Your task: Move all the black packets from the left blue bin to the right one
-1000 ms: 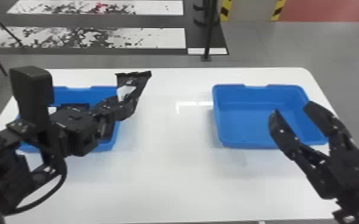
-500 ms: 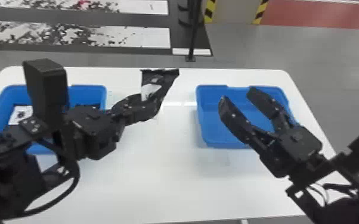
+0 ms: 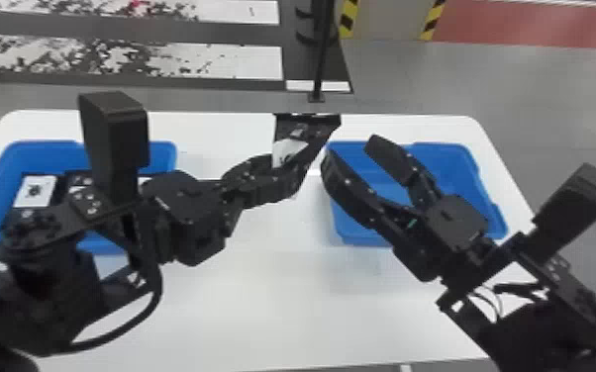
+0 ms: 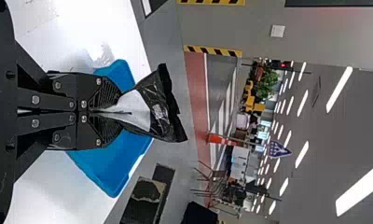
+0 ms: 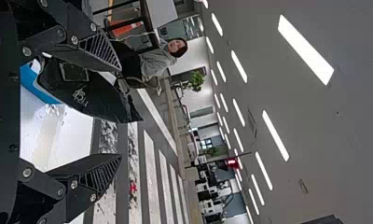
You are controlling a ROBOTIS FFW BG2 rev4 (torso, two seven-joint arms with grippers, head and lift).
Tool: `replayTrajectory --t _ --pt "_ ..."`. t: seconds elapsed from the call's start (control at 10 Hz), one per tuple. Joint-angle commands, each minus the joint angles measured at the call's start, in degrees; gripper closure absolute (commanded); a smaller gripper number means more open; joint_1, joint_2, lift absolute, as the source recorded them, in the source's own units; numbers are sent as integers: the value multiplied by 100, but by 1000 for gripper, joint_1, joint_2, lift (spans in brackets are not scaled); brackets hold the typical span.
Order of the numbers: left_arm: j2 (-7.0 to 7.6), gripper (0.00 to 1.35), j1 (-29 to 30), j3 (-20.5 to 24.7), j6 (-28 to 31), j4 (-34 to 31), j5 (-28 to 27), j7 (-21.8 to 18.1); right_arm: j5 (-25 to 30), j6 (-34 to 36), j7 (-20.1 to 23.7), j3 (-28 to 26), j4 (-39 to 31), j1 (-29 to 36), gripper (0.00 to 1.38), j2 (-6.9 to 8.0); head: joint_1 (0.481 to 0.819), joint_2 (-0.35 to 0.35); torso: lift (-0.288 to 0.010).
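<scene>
Left claw [image 3: 287,180] clenched on one packet [image 3: 324,129], aloft near right bin [image 3: 455,173]. Right claw [image 3: 350,150] spread, empty, beside it. More packets [image 3: 34,190] in left bin [image 3: 54,158]. Step, judged: handover. Next: right claw must straddle packet, grip, before left lets go.

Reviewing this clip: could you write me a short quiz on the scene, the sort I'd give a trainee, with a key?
1. True or false: the left arm's black fingers are shut on a glossy black packet with a white patch.

2. The right arm's black fingers are:
a) shut on a packet
b) apart, with nothing between them
c) down in the left bin

3. Fill the gap: the other black packets with white patches lie in the blue plastic bin on the robot's ____ side.

Key: 1 true; 2 b; 3 left.
</scene>
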Motion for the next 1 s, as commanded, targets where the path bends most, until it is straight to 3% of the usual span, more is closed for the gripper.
replayTrajectory --t 0.0,0.3,0.5,0.6,0.7,0.9 --pt "-9 1211 -56 -84 22 77 28 -36 -114 39 -8 164 139 -171 406 -44 695 -89 -140" --pt "-26 1211 -168 -199 -20 203 40 -124 -354 151 -26 416 350 -452 464 -115 695 -70 -140" --pt "-44 1211 -196 -221 -62 245 74 -185 -502 292 -43 450 505 -508 861 -115 695 -61 -140" --pt "-44 1211 -196 -233 -133 245 97 -211 -308 376 -79 416 463 -522 1190 -115 695 -58 -140" --pt "-44 1211 -196 -233 -161 245 108 -229 -205 489 -131 393 449 -522 1283 -115 695 -61 -140" --pt "-44 1211 -196 -244 -189 245 143 -247 115 489 -123 370 336 -522 1285 -123 695 -76 -140"
